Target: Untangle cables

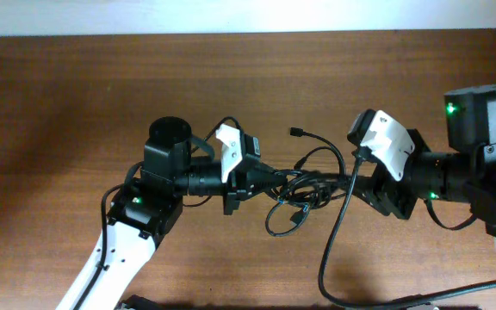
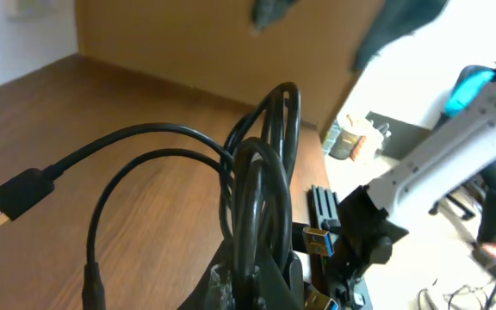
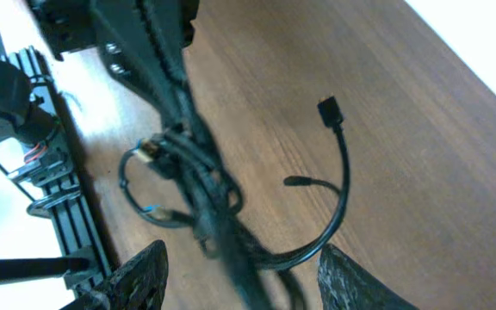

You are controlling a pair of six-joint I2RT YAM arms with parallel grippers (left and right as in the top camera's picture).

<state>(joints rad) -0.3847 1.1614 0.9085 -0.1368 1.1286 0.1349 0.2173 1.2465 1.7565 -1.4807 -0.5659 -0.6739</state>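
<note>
A tangle of black cables [image 1: 298, 188] is held in the air above the table's middle between my two arms. My left gripper [image 1: 261, 179] is shut on the left side of the bundle. In the left wrist view the jaws [image 2: 257, 280] clamp several strands of the cable bundle [image 2: 257, 172], which loops upward. One free end with a flat black plug [image 2: 7, 198] sticks out to the left. My right gripper [image 1: 356, 182] is at the tangle's right side. In the right wrist view its fingers [image 3: 252, 275] are spread wide, with the blurred cables [image 3: 201, 189] between them.
A loose cable end with a small plug [image 1: 294, 132] arcs toward the far side, and it also shows in the right wrist view [image 3: 328, 110]. Blue USB connectors [image 2: 321, 241] hang in the bundle. A long black cable [image 1: 330, 250] runs from the right wrist to the front edge.
</note>
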